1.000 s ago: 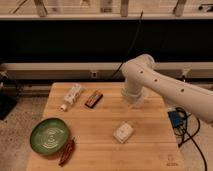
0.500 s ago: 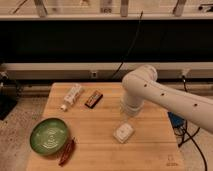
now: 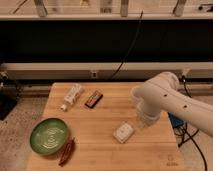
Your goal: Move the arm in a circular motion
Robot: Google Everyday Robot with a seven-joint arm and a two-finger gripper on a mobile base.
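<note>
The large glossy white arm (image 3: 167,100) reaches in from the right edge over the right half of the wooden table (image 3: 100,150). Its rounded joint hangs above the table's right middle. The gripper (image 3: 142,119) points down below that joint, just above and to the right of a small white object (image 3: 123,132). The gripper is partly hidden by the arm and holds nothing that I can see.
A white bottle (image 3: 72,96) lies at the back left, next to a brown bar (image 3: 93,99). A green bowl (image 3: 48,135) sits at the front left with a reddish-brown item (image 3: 66,151) beside it. Cables hang behind the table and at its right.
The arm's joint has swung from the back of the table toward the front, then to the right. The tabletop objects have not moved.
</note>
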